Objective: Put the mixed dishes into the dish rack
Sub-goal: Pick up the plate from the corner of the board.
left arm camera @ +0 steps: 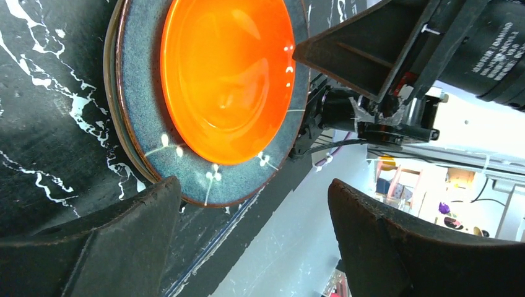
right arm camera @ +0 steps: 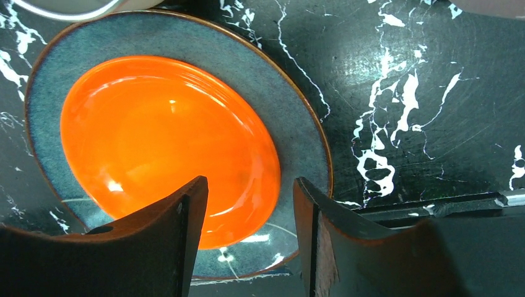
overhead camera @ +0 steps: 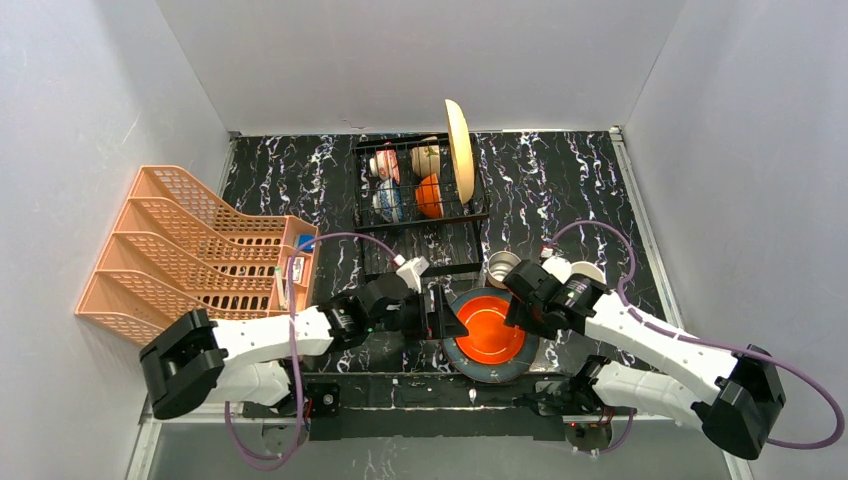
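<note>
A red-orange plate point(overhead camera: 490, 328) lies on a grey-green plate point(overhead camera: 468, 362) at the table's near edge. Both also show in the left wrist view point(left arm camera: 226, 74) point(left arm camera: 139, 93) and the right wrist view point(right arm camera: 167, 136) point(right arm camera: 291, 105). My left gripper point(overhead camera: 447, 322) point(left arm camera: 254, 185) is open and empty at the stack's left rim. My right gripper point(overhead camera: 522, 305) point(right arm camera: 249, 180) is open and empty, its jaws on either side of the orange plate's rim. The black wire dish rack point(overhead camera: 420, 222) holds an upright yellow plate point(overhead camera: 460, 150) and several small bowls point(overhead camera: 388, 203).
A steel cup point(overhead camera: 500, 268) and a white cup point(overhead camera: 560, 268) stand just behind the plates. An orange plastic lattice rack point(overhead camera: 200, 255) fills the left side. Grey walls close in the table on three sides.
</note>
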Robot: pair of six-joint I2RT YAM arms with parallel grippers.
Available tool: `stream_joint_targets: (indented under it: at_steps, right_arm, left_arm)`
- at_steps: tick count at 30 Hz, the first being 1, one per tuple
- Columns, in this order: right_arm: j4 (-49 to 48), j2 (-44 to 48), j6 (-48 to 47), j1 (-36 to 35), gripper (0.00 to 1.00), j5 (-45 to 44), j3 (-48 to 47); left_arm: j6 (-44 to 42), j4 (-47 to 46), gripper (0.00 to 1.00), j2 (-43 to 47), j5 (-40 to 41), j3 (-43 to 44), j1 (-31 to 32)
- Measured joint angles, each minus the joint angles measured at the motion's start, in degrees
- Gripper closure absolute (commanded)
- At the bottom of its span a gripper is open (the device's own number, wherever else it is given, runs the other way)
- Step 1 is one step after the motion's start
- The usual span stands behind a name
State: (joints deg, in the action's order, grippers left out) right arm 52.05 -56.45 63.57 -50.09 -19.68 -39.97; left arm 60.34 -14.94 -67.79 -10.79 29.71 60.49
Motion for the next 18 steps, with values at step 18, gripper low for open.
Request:
stream_joint_targets:
  at_steps: [18]
  right_arm:
    - [-5.2,5.7,2.8,2.4,0.4,3.6,8.0]
  left_arm:
    - [1.3,-3.3,0.22,-10.5,0.0,3.0,2.2]
